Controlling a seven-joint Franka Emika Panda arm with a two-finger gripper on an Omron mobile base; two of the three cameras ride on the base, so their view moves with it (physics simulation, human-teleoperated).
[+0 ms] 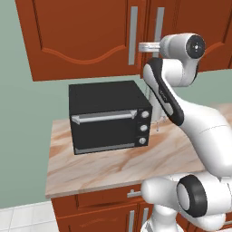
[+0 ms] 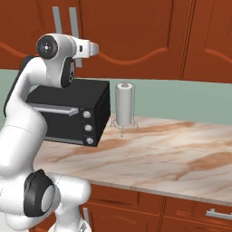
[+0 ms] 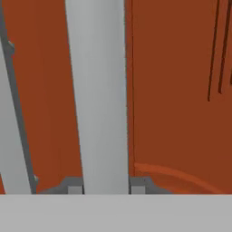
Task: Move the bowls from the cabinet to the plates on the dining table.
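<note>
Cabinet (image 1: 86, 36) doors shut, claw (image 3: 106, 186) straddling the handle (image 3: 99, 90), bar running 6-to-12 between the fingers, can't tell if clamped.

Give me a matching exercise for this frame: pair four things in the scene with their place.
Things:
1. black oven
2. paper towel roll
3. gripper
4. cabinet

Places:
A. on the wall above the counter
B. around a grey bar handle
C. at the counter's left end
D. on its stand right of the oven

Pairs: 1-C, 2-D, 3-B, 4-A
</note>
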